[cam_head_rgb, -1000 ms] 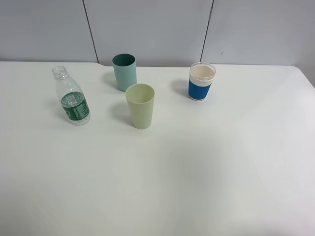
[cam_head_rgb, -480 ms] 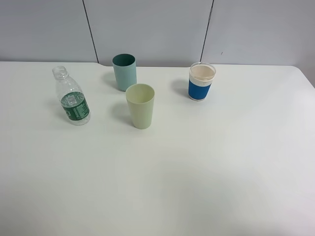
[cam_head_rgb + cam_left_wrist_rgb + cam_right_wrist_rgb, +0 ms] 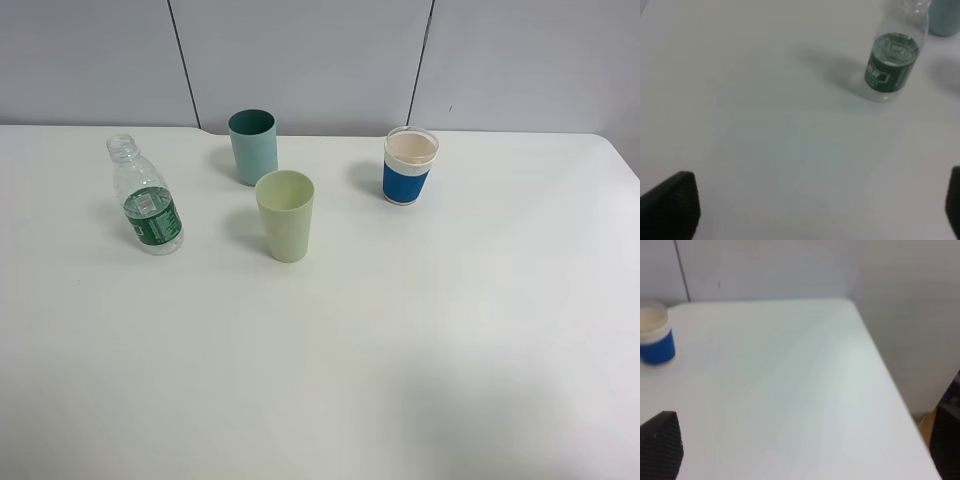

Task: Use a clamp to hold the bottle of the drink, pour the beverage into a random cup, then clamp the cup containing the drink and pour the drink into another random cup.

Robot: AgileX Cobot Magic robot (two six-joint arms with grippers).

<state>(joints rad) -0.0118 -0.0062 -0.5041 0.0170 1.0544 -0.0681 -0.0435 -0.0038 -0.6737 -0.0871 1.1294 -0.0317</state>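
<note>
Left gripper (image 3: pixel 810 200): jaws spread wide, only the two black fingertips (image 3: pixel 670 205) showing at the edges of the wrist view, nothing between them but bare table (image 3: pixel 420 340). Right gripper (image 3: pixel 805 450): jaws likewise wide apart and holding nothing, over the right side of the table near its right edge.

Neither arm shows in the high view.

Bottle (image 3: pixel 146 197) stands upright at far left, uncapped, clear liquid (image 3: pixel 892 47) up to about the green label. Well ahead of the left gripper, not touched.

Pale yellow-green tumbler (image 3: pixel 285 215) upright near the middle, to the right of the bottle and apart from it. Teal cup (image 3: pixel 253 146) just behind the tumbler, close but not touching. White cup with blue band (image 3: pixel 409 165) upright further right, toward the far edge, well apart from the other two cups.
</note>
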